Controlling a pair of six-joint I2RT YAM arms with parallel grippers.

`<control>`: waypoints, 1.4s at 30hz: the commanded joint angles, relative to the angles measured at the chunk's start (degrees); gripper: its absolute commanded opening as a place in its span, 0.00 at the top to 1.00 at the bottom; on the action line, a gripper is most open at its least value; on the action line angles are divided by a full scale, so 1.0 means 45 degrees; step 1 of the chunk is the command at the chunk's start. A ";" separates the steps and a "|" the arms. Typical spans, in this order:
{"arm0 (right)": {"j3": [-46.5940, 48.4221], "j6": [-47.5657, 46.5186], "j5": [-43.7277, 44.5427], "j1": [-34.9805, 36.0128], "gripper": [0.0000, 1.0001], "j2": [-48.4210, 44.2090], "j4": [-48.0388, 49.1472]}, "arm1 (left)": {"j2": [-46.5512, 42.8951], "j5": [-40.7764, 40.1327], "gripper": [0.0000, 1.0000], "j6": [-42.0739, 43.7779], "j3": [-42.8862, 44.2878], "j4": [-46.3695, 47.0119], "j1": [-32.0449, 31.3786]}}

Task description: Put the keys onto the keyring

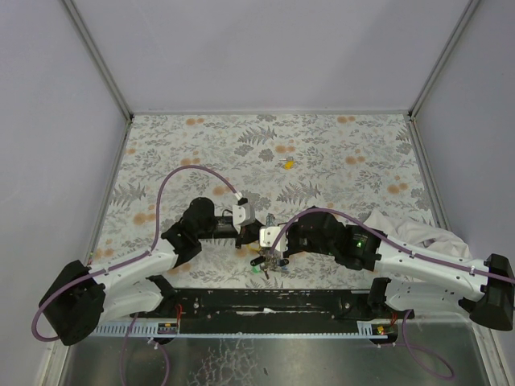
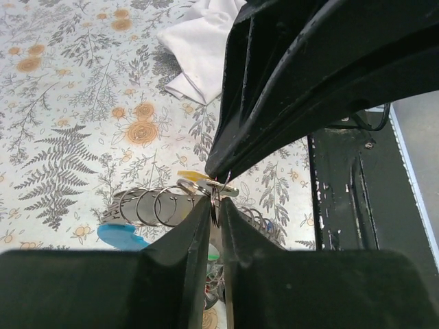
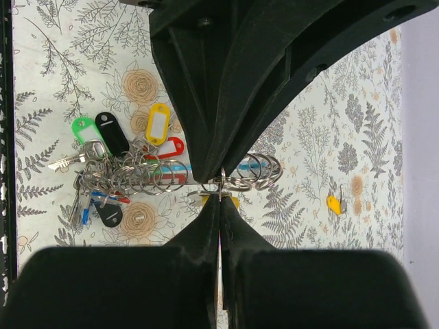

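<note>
over the floral table point(image 1: 201, 145), right gripper point(image 3: 220, 195) clenched and left gripper point(image 2: 214, 205) nipping the keyring point(image 3: 240, 184), we should hold one still and feed the yellow key point(image 2: 192, 176) slowly.

The keyring point(image 3: 263, 170) is a chain of thin silvery loops, pinched at mid-length. At one end of the keyring bunch the keys point(image 3: 123, 171), with green, black, yellow, red and blue tags. A lone yellow-capped key point(image 3: 334, 203) lies flat, well apart from the keyring.
</note>
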 commanded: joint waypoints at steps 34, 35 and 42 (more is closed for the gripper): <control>-0.2621 0.2129 0.0531 0.0292 1.00 -0.0235 0.4283 | 0.0304 -0.5005 1.00 -0.6492 -0.2853 0.7311 0.0117; -0.2651 0.2143 0.0530 0.0326 1.00 -0.0190 0.4394 | 0.0414 -0.5101 1.00 -0.6685 -0.2900 0.7553 0.0110; -0.2783 0.2217 0.0600 0.0462 1.00 0.0152 0.5008 | 0.0871 -0.5721 1.00 -0.7702 -0.3254 0.9189 0.0089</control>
